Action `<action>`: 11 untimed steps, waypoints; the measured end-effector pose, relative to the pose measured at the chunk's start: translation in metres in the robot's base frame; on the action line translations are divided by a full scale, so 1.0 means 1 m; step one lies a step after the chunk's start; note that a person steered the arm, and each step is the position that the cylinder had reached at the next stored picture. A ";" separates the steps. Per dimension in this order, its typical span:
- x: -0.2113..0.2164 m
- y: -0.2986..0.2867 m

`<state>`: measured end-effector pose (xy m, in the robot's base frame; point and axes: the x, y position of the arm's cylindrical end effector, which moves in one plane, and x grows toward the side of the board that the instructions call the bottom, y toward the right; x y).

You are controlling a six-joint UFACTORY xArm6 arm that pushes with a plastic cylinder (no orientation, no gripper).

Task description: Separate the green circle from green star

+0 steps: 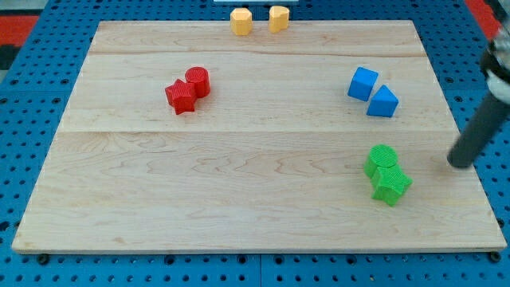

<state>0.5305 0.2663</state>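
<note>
The green circle (381, 159) sits at the view's lower right of the wooden board (239, 199). The green star (391, 185) lies just below it, and the two touch. My tip (459, 164) is at the end of the dark rod at the view's right edge. It stands to the right of the green circle, about a block's width and a half away, touching neither block.
A blue cube (362, 83) and a blue triangular block (383, 102) lie above the green pair. A red star (181, 97) and a red cylinder (198, 81) touch at the upper left. Two yellow blocks (241, 21) (278, 17) sit at the top edge.
</note>
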 end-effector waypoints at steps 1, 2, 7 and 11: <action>0.034 -0.059; -0.016 -0.080; -0.100 -0.256; -0.220 -0.229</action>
